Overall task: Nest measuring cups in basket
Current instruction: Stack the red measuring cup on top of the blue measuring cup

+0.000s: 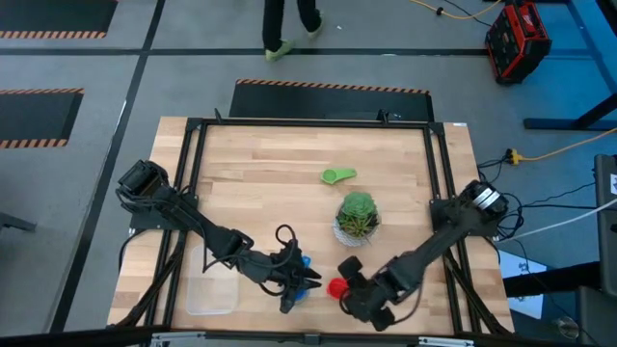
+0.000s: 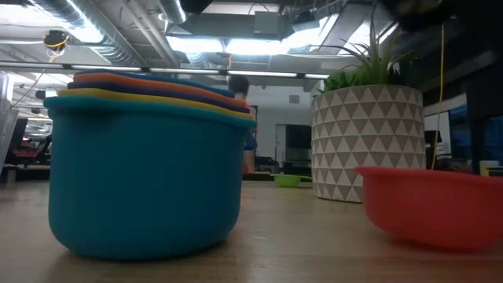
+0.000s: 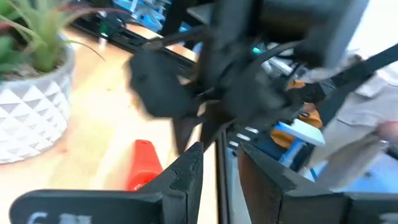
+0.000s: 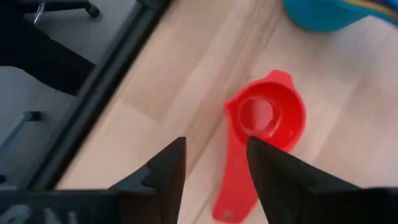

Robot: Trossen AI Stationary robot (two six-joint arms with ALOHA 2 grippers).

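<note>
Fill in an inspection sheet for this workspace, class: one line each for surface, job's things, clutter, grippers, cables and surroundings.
Surface: wooden table.
Job's things: stack of nested cups in a teal cup, on the table; red cup lying loose beside it; green cup alone, farther back; clear basket holds no cups.
Clutter: potted plant.
Grippers: left gripper well above the stack, empty; right gripper jaws apart above the red cup's handle, holding nothing.
Cables: yellow cable on the floor.
Surroundings: person's legs behind the table; red case.
</note>
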